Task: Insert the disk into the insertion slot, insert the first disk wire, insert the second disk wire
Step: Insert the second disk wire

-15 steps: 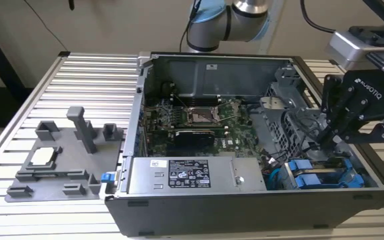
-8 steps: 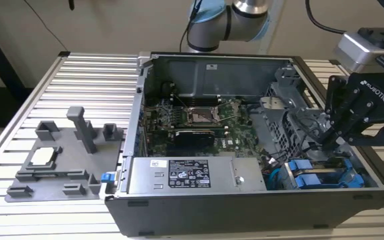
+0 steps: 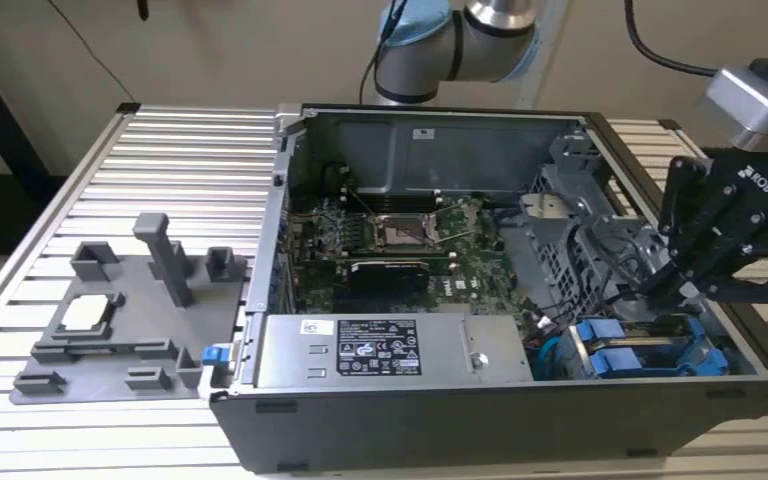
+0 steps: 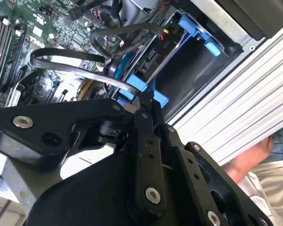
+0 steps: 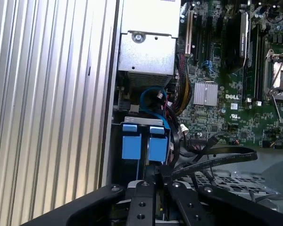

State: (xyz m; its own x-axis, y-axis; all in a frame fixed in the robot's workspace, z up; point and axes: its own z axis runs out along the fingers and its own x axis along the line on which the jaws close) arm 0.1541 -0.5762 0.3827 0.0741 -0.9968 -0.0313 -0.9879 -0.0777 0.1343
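Two blue-tabbed drive carriers sit side by side in the grey drive cage at the case's corner on the exterior view's right. The disk is the one nearest my fingertips, seated in the insertion slot; the other carrier is beside it. My black gripper is held above the cage, near the disk's blue end. Its fingers are shut, and a flat black disk wire loops from the motherboard side and ends at the fingertips. The wire's plug is hidden by the fingers.
The silver power-supply box lies along the case's near wall beside the cage. Blue, red and black cables bunch between it and the disk. A grey fixture lies on the slatted table. A person's hand rests outside the case.
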